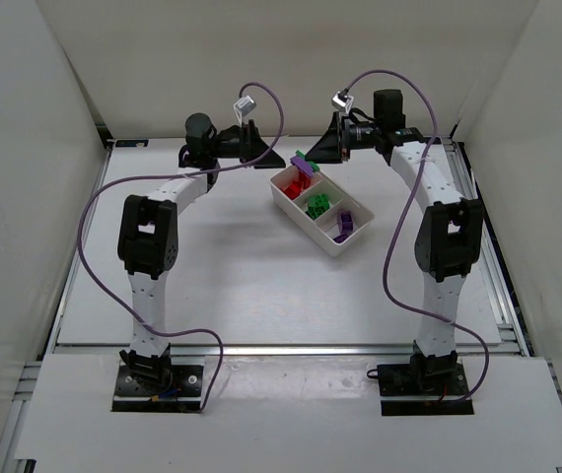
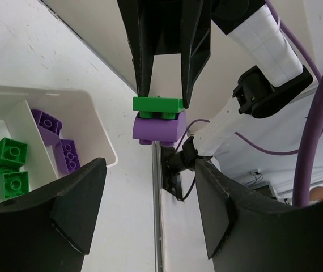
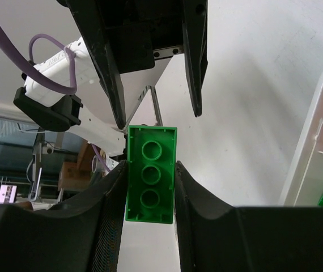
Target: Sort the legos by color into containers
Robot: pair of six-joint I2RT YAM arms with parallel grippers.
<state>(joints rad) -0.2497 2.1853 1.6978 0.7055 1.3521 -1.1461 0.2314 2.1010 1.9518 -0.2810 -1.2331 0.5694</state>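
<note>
Sitting askew on the white surface (image 1: 212, 266), the tray (image 1: 299, 221) holds purple legos (image 1: 345, 225) in its nearest compartment, green legos (image 1: 317, 205) in the middle one and red legos (image 1: 297, 183) in the farthest. Beyond its far corner, the right hand (image 3: 150, 170) is clamped on a green brick (image 3: 151, 174) with a purple brick (image 2: 158, 127) stuck to it. The left hand (image 2: 150, 167) faces it, fingers apart, with both bricks just ahead of its fingertips.
</note>
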